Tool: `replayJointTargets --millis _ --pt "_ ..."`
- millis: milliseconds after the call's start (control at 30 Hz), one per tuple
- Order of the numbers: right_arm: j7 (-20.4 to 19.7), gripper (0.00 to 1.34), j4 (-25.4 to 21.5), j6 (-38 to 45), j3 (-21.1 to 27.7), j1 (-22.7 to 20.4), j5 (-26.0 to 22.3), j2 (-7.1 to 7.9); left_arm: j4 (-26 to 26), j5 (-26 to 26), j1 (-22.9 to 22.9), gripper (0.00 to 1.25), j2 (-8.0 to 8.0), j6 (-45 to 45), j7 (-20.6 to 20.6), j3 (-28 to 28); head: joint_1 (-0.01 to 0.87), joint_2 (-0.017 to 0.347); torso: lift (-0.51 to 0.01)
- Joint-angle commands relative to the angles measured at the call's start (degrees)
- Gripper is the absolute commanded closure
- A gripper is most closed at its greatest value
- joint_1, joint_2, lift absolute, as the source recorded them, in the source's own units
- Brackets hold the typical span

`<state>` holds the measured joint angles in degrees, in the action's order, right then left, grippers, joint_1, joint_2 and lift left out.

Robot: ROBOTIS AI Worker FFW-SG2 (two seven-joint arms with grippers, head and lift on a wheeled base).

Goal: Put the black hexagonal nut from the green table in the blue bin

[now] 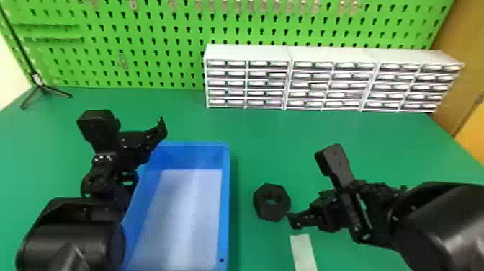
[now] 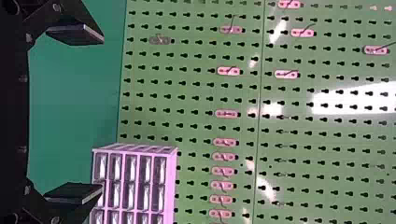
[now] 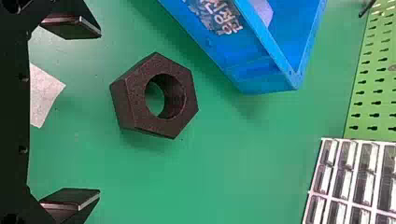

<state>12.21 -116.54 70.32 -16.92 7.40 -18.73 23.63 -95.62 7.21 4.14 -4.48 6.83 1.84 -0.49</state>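
Left fingers (image 1: 162, 127) and right fingers (image 1: 301, 220) gape (roomy, both), green table (image 1: 242, 173) parting nut (image 1: 280, 210) from blue bin's edge (image 1: 226, 201).

A green pegboard (image 1: 151, 47) spans most of the top of the frame, with a row of small hooks (image 1: 238, 5) along its upper edge (one more hangs alone, lower, at upper left). Three white drawer cabinets (image 1: 246, 52) stand side by side in front of it, from upper centre to upper right, each with five rows of little drawers. A black tripod (image 1: 43, 88) spreads its legs at the left, its thin pole slanting up to the corner. A pale strip (image 1: 304, 252) lies at lower right of centre, and a brown panel (image 1: 457, 65) fills the upper right.
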Motion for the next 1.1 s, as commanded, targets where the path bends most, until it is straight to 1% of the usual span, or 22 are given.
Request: replayJointTargets --millis 0,100,200,467,600,733,833,900,1033,1067 --pt "0.36 0.11 0.35 0.96 0.04 1.03 0.71 -0.69 0.0 0.0 0.08 0.16 0.0 0.02 0.0 -0.03 0.686 0.028 -0.096" --pt "2.73 0.11 1.14 1.48 -0.75 2.26 3.0 -1.3 0.0 0.0 0.08 0.16 0.0 0.02 0.0 -0.12 0.686 0.028 -0.096" --pt "4.05 0.11 1.76 1.92 -1.98 3.58 4.84 -2.18 0.0 0.0 0.08 0.16 0.0 0.02 0.0 -0.21 0.686 0.028 -0.096" --pt "6.25 0.11 5.01 2.19 -5.85 6.83 7.13 -3.94 0.09 0.0 0.17 0.16 0.0 -0.06 0.0 -0.21 0.686 0.028 -0.096" --pt "9.06 0.11 7.38 1.4 -7.17 8.24 10.91 -5.0 0.09 0.0 0.25 0.16 0.0 0.02 0.0 -0.3 0.686 0.028 -0.096" --pt "10.73 0.11 9.58 1.13 -8.13 9.65 12.58 -5.35 0.09 0.0 0.25 0.16 0.0 0.02 0.0 -0.3 0.686 0.028 -0.096" --pt "12.84 0.11 11.25 1.13 -8.75 11.05 14.86 -5.61 0.09 0.0 0.25 0.16 0.0 0.02 0.0 -0.3 0.686 0.028 -0.096" --pt "15.21 0.11 12.74 1.22 -8.84 12.11 16.62 -5.96 0.09 0.0 0.25 0.16 0.0 0.02 0.0 -0.3 0.686 0.028 -0.096" --pt "18.38 0.11 15.64 1.04 -9.28 14.13 19.34 -6.49 0.09 0.0 0.34 0.16 0.0 0.02 0.0 -0.3 0.686 0.028 -0.096" --pt "19.69 0.11 16.61 1.04 -9.45 14.66 20.31 -6.67 0.09 0.0 0.34 0.16 0.0 0.02 0.0 -0.3 0.686 0.028 -0.096"
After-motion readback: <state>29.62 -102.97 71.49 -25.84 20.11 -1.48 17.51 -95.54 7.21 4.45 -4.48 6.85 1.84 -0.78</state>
